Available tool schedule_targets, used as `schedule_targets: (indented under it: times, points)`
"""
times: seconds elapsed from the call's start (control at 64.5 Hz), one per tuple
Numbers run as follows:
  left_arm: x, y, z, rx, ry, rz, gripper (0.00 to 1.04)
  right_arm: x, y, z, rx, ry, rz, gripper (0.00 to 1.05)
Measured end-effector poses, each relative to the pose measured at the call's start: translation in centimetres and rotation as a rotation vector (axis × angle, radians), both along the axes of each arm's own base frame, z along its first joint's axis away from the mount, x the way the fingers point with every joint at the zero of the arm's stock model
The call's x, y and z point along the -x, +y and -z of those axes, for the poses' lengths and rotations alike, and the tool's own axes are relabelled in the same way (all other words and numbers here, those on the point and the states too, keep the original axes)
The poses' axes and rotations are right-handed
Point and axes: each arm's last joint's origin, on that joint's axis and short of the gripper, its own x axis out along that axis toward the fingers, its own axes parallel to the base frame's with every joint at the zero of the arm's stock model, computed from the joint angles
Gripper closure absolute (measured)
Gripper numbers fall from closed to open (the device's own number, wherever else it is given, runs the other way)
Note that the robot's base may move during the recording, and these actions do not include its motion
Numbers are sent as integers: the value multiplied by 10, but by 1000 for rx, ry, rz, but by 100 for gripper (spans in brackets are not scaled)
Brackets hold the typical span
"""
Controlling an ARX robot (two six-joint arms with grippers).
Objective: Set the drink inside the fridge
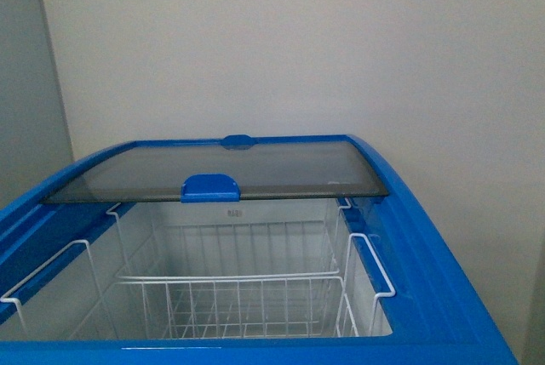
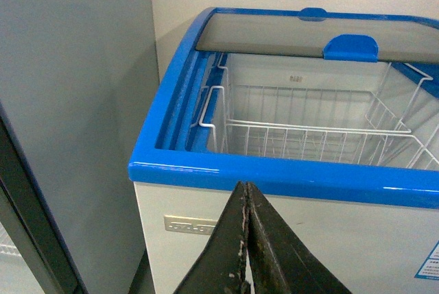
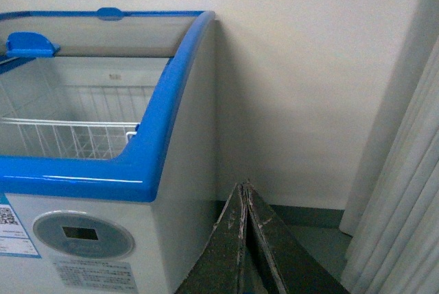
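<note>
Chest freezer, one: white body, blue top rim, directly ahead in the front view. Sliding glass lid, one, pushed toward the far wall, leaving the near half of the well open. Blue lid handles, two: near one on the pane's front edge, far one at the back rim.

White wire baskets hanging inside, at least two by the separate handle loops at left and right; exact count not clear. All seen compartments bare.

Grey oval control panel, one, on the front face, seen from the right wrist.

Tall grey cabinet, one, just beside the freezer's left flank. Pale curtain, one, near the right-hand wall corner.

Left hand: tips pressed together, nothing between them; held before the front rim near the freezer's left corner, opening ahead and above.

Right hand: tips together, holding nothing; off the freezer's right front corner, opening ahead and to its left.

Drink bottle, none in any view; whereabouts, long axis and nearer arm not determinable. Judged: bottle to be found and grasped first, placement not begun; either arm about equally near the opening.
</note>
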Motion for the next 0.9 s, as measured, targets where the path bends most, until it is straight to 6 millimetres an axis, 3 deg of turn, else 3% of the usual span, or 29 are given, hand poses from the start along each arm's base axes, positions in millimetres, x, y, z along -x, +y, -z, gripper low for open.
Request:
schedule_targets:
  times: [0.062, 0.124, 0.248, 0.667, 0.698, 0.899]
  points:
    - [0, 0, 0, 0, 0, 0, 102, 0, 0, 0, 1, 0, 0, 101]
    - [0, 0, 0, 0, 0, 0, 97, 0, 0, 0, 0, -1, 0, 93]
    - [0, 0, 0, 0, 0, 0, 74, 0, 0, 0, 0, -1, 0, 72]
    - [0, 0, 0, 0, 0, 0, 11, 0, 0, 0, 0, -1, 0, 8]
    - [0, 0, 0, -2, 0, 0, 6, 0, 0, 0, 0, -1, 0, 5]
    - [0, 0, 0, -2, 0, 0, 8, 0, 0, 0, 0, -1, 0, 7]
